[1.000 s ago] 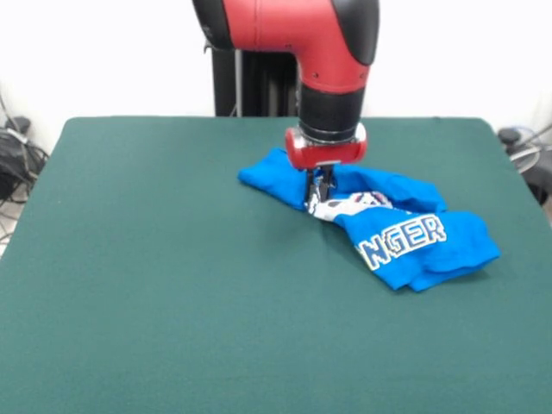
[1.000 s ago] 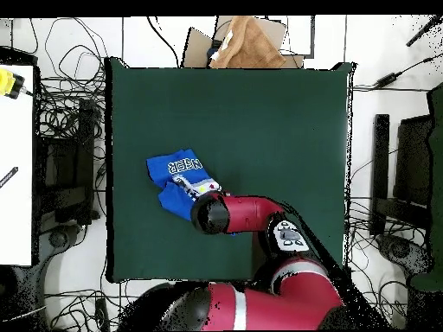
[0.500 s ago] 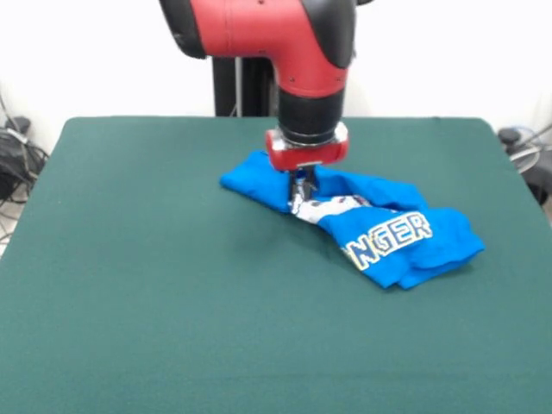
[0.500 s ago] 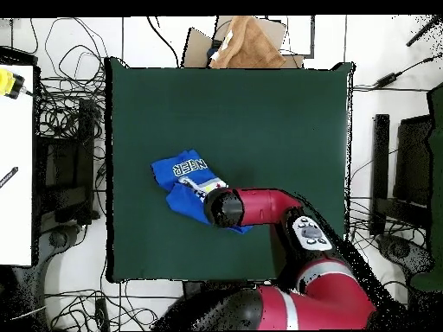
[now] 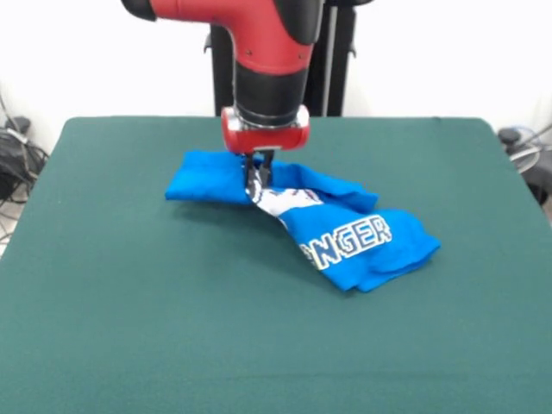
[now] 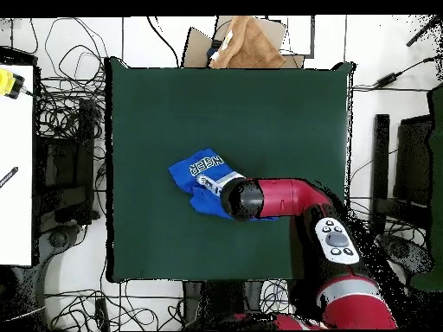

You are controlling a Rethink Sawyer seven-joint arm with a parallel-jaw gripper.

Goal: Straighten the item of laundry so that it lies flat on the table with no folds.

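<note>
The shirt [image 5: 336,233] lies crumpled on the green desk [image 5: 129,328], a little toward the robot's side of the middle, with bare felt well clear of it on every side. It is bunched into a long ridge of folds: one plain blue lobe to the picture's left in the front view, and a wider lobe to the right carrying white outlined letters, of which "NGER" can be read. Between the two lobes a patch of white print shows.

The gripper [image 5: 257,177] points straight down from the red wrist and meets the cloth at that middle patch. Its fingers [image 5: 255,172] stand narrow, pinched together on a fold of the shirt, which rises slightly to them there.

No container stands on the desk. In the overhead view a brown cloth or bag [image 6: 247,43] lies on cardboard just beyond the desk's far edge, and what it holds cannot be told.

The front view alone shows the fingers and the pinched fold. From overhead the arm [image 6: 285,197] covers the gripper and the shirt's [image 6: 201,177] nearer part, so only the lettered lobe and some blue edge show. The overhead view alone shows the desk's [image 6: 260,112] whole outline, the tangle of cables [image 6: 73,112] on the floor round it, and a white side surface [image 6: 17,164] at the left.
</note>
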